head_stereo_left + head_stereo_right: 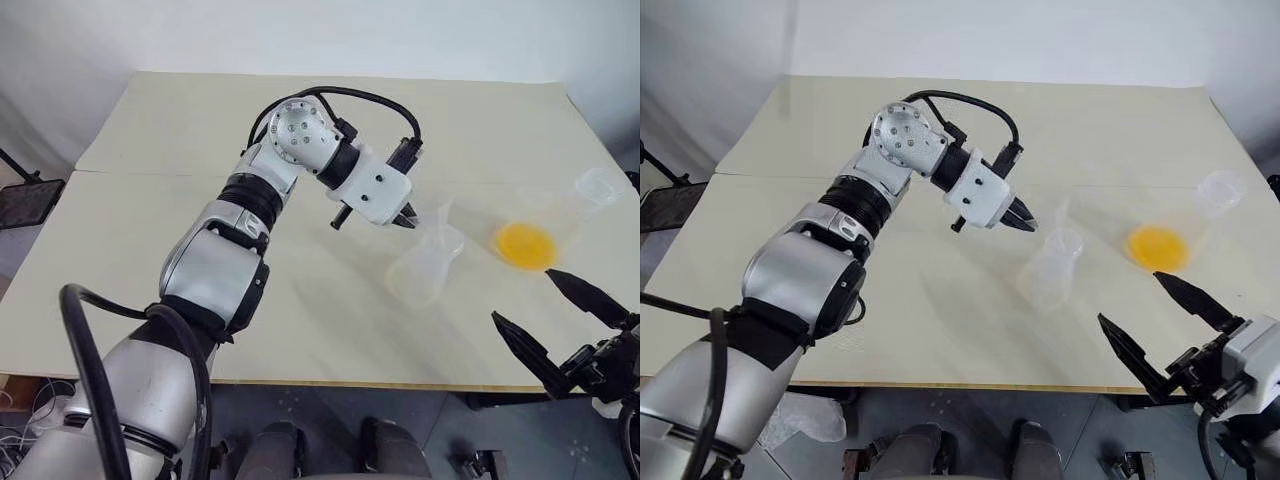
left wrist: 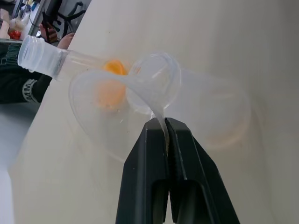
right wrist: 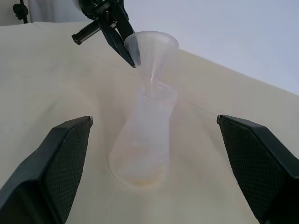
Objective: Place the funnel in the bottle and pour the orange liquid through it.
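Left gripper (image 1: 404, 216): seen just right of centre in the left eye view, its two black fingers pinched together on the thin rim of the funnel (image 3: 150, 52), with no gap between them in the left wrist view.

Funnel: clear and faint, held by its wide rim, its narrow stem pointing down into the mouth of the bottle (image 3: 144, 144); the right wrist view places it upper centre, sitting a little tilted in the neck.

Bottle: frosted whitish plastic, upright on the table (image 1: 150, 230) at centre right of the left eye view, directly below the left gripper, its base broader than its neck.

Orange liquid (image 1: 526, 245): a bright pool inside a clear flask (image 1: 560, 215) at the right of the left eye view, near the bottle but apart from it; the flask's threaded neck points toward the upper right edge.

Right gripper (image 1: 560, 318): at the lower right corner of the left eye view, fingers spread wide and holding nothing, over the table near its front edge, the bottle framed between them in the right wrist view.

Table: pale, made of two panels joined by a seam.
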You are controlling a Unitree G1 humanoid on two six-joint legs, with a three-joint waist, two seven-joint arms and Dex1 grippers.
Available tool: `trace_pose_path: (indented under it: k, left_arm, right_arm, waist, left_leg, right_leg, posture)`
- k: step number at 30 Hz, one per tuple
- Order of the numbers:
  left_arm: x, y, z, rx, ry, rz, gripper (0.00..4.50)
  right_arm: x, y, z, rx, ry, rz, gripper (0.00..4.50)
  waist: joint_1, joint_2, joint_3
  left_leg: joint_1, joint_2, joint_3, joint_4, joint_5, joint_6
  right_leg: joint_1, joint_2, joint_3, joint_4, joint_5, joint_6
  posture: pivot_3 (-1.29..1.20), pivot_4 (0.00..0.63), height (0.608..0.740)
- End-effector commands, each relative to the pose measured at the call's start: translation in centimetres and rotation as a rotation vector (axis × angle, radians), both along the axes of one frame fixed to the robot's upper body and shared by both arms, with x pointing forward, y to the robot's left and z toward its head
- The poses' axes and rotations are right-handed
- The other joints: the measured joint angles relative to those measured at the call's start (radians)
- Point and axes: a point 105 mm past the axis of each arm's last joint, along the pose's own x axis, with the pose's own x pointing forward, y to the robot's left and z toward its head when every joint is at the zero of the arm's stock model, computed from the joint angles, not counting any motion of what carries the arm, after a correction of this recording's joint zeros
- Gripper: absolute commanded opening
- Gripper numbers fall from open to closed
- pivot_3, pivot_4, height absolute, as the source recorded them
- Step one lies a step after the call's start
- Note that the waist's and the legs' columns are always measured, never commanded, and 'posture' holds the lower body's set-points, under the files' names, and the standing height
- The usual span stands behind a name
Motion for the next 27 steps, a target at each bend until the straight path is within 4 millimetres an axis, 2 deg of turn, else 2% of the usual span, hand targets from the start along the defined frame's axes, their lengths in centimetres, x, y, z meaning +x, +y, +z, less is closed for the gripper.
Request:
trace_pose_path:
  k: [1,8,11,23,27]
  left_arm:
    - [-0.4,-0.6,0.6,0.031,-0.086,-0.035,0.06]
    - [-1.0,-1.4,0.9,0.038,-0.153,-0.088,0.06]
    - [-1.2,-1.7,1.1,0.03,-0.138,-0.094,0.68]
    - [-1.9,-2.3,2.5,-0.053,-0.088,-0.126,4.47]
    - [-1.8,-1.9,3.5,-0.099,-0.027,-0.109,4.49]
  right_arm:
    - [-0.1,0.1,0.9,-0.013,-0.033,0.008,4.5]
    - [-0.2,0.0,0.8,-0.022,-0.034,0.006,4.5]
    - [-0.2,-0.1,0.8,-0.025,-0.034,0.002,4.5]
    - [-0.3,-0.4,0.7,-0.04,-0.038,-0.011,4.5]
    - [-0.4,-0.7,0.9,-0.046,-0.039,-0.016,4.5]
  waist:
    - [0.0,0.0,0.0]
    - [0.001,0.0,0.0]
    - [0.001,0.0,0.0]
    - [0.001,0.0,0.0]
    - [0.0,0.0,0.0]
  left_leg:
    - [0.0,0.0,0.0,0.0,0.0,0.0]
    - [0.0,0.0,0.0,0.0,0.0,0.0]
    - [0.0,0.0,0.001,0.0,0.0,0.0]
    - [0.0,0.0,0.001,0.0,0.0,0.001]
    - [0.0,0.0,0.001,0.0,0.0,0.001]
  right_leg:
    - [0.0,0.0,0.0,0.0,0.0,0.0]
    - [0.0,0.0,0.0,0.0,0.0,0.0]
    - [0.0,0.0,0.0,0.0,0.0,0.0]
    - [0.0,0.0,0.0,-0.001,0.0,0.0]
    - [0.0,0.0,0.0,-0.001,0.0,0.0]
  posture:
    - [0.0,0.15,0.74]
    - [0.0,0.15,0.74]
    - [0.0,0.15,0.74]
    - [0.0,0.15,0.74]
    - [0.0,0.15,0.74]
